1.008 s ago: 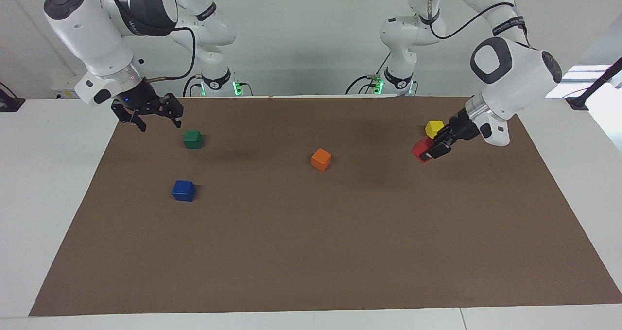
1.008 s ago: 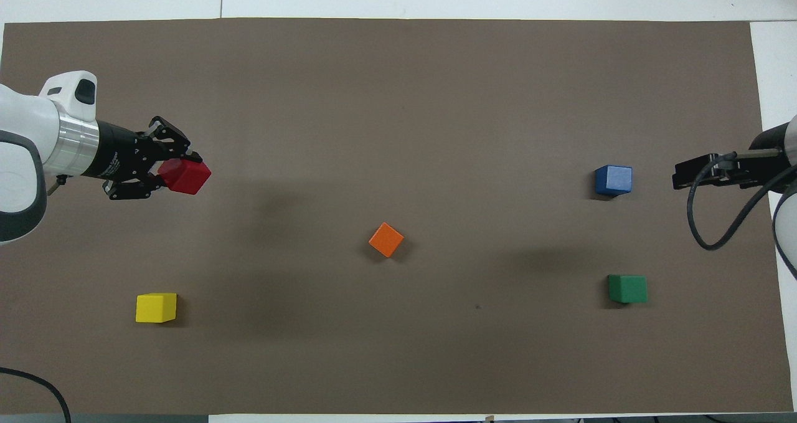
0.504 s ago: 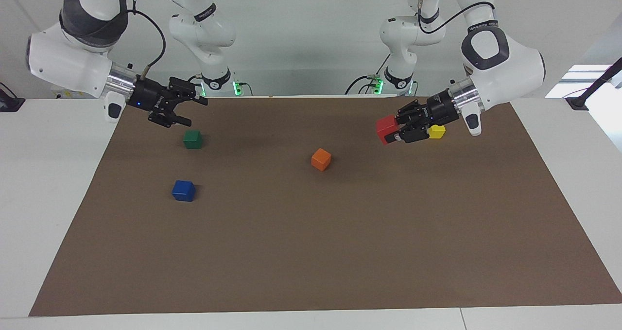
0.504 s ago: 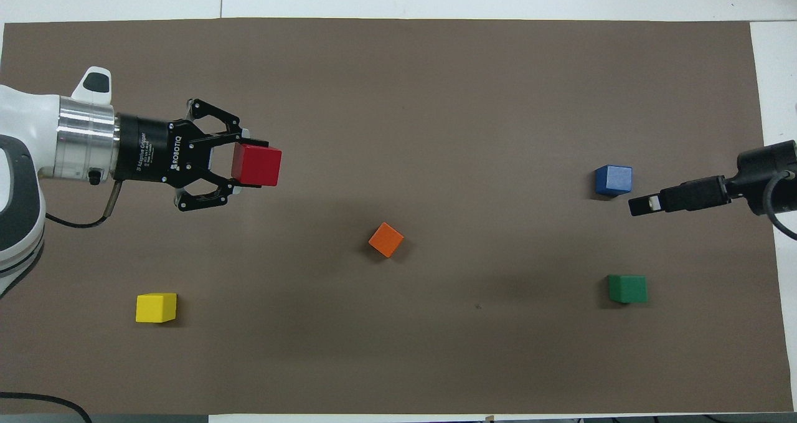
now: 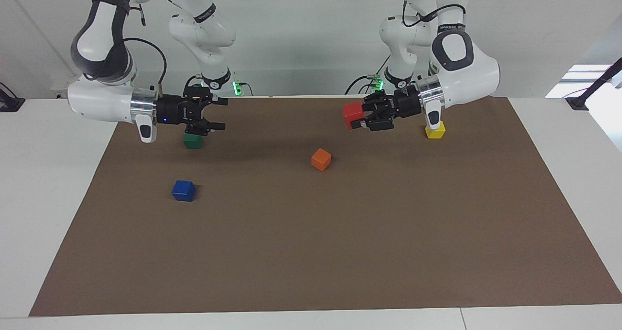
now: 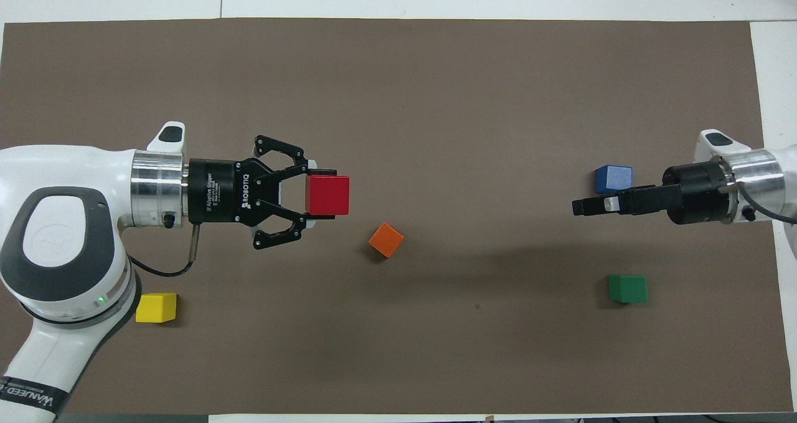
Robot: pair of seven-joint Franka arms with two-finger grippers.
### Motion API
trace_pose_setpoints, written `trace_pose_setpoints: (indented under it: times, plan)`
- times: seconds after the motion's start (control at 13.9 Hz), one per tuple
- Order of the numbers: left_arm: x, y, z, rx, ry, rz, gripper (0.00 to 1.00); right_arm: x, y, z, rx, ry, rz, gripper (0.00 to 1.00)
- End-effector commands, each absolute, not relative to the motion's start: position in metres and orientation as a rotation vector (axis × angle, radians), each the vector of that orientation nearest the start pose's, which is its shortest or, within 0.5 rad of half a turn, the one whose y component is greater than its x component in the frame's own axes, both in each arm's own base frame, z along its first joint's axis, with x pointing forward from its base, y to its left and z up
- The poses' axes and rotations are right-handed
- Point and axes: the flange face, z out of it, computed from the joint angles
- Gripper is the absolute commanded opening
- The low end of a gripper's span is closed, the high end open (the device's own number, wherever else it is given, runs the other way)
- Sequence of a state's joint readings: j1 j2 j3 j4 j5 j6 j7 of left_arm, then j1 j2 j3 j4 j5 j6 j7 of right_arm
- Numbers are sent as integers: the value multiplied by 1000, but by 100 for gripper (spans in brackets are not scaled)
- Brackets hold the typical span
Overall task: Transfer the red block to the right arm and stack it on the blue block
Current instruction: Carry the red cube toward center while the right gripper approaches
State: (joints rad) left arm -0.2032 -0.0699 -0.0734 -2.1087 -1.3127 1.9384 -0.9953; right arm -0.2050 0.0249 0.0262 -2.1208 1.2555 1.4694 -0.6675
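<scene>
The red block hangs in the air, with my left gripper shut on it. That gripper lies level, pointing toward the right arm's end, over the mat beside the orange cube. The blue block rests on the mat toward the right arm's end. My right gripper is open and holds nothing. It also lies level, faces the left gripper, and hovers over the mat, partly covering the green cube in the facing view.
A yellow cube sits near the left arm's base, under its wrist. All cubes but the red one lie on a brown mat that covers most of the white table.
The left gripper has carried the red block up from beside the yellow cube toward the table's middle. The right gripper has turned level and moved toward the middle, still open.
</scene>
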Motion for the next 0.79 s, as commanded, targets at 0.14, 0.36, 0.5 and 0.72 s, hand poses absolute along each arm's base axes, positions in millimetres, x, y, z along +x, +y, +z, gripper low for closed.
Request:
trace_pose_setpoints:
  times: [0.14, 0.36, 0.5, 0.72]
  plan:
    - [477, -260, 481, 1485, 1333, -909, 0, 508, 44, 345, -1439, -153, 11, 100]
    - [466, -292, 474, 1470, 1361, -887, 0, 506, 71, 337, -1336, -168, 25, 100]
    - [463, -309, 459, 1409, 1406, -905, 0, 505, 83, 331, -1281, -165, 45, 100]
    - [456, -327, 450, 1407, 1445, -869, 0, 493, 108, 326, -1189, -166, 79, 100]
